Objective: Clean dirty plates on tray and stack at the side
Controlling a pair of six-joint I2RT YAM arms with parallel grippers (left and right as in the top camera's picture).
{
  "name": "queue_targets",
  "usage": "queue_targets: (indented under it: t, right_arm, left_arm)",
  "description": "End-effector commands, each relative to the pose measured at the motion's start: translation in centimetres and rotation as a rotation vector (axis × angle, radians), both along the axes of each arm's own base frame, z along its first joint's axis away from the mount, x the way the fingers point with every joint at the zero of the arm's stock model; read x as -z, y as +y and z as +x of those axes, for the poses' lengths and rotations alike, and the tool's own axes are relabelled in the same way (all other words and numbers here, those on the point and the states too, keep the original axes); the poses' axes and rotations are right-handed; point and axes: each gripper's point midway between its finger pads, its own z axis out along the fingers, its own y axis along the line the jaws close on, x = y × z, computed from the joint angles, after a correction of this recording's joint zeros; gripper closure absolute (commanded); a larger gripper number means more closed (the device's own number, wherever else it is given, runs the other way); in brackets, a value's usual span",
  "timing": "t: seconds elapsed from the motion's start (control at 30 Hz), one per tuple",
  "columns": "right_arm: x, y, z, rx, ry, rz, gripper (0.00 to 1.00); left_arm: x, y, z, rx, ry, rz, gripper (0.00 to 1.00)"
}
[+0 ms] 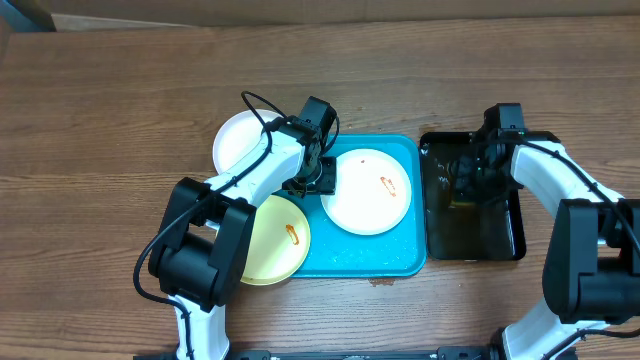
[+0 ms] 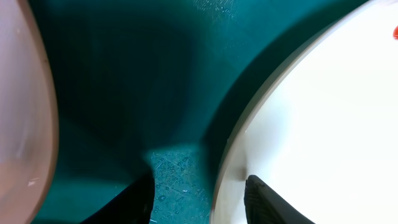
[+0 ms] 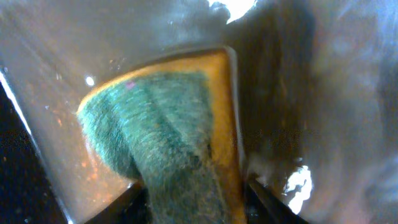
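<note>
The turquoise tray [image 1: 372,256] lies mid-table. A white plate [image 1: 368,192] with an orange smear lies on it. A pale yellow plate [image 1: 270,240] with an orange smear overlaps the tray's left edge. Another white plate [image 1: 238,142] sits on the table behind it. My left gripper [image 1: 322,182] is open at the smeared white plate's left rim. In the left wrist view the gripper [image 2: 199,202] straddles that rim: one finger is over the plate [image 2: 323,112], the other over the tray floor [image 2: 137,74]. My right gripper [image 1: 470,172] is shut on a green and yellow sponge [image 3: 168,137].
A narrow black tray [image 1: 500,235] holding water stands right of the turquoise tray, and the right gripper [image 3: 196,202] holds the sponge down in it. The rim of another pale plate [image 2: 25,124] shows at the left of the left wrist view. The table is brown wood.
</note>
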Motion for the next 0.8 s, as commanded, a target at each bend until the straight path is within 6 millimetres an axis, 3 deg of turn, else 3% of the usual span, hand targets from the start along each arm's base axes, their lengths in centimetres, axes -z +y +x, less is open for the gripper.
queue_targets:
  t: [0.0,0.03,0.1,0.23,0.4,0.57,0.77]
  right_arm:
    - [-0.1,0.2,-0.9,-0.004,0.019,-0.002,0.85]
    - [-0.1,0.2,-1.0,-0.004,0.021,-0.002,0.83]
    - [-0.3,0.2,-0.6,-0.004,0.012,-0.002,0.48]
    - [-1.3,0.1,0.8,-0.004,-0.029,-0.005,0.42]
    - [-1.6,-0.6,1.4,-0.003,-0.05,-0.046,0.45]
    - [-1.2,-0.8,1.2,-0.001,-0.049,-0.055,0.69]
    - [-1.1,-0.7,1.0,-0.002,-0.042,-0.051,0.82]
  left_arm:
    - [0.7,0.4,-0.2,0.011,0.009,0.014,0.5]
    - [0.7,0.4,-0.1,0.011,0.009,0.014,0.5]
    - [0.7,0.4,-0.2,0.011,0.009,0.014,0.48]
    - [0.7,0.4,-0.2,0.011,0.009,0.014,0.47]
    - [0.7,0.4,-0.2,0.011,0.01,0.015,0.47]
    - [0.7,0.4,-0.1,0.011,0.008,0.014,0.48]
    - [0.7,0.4,-0.2,0.011,0.01,0.015,0.53]
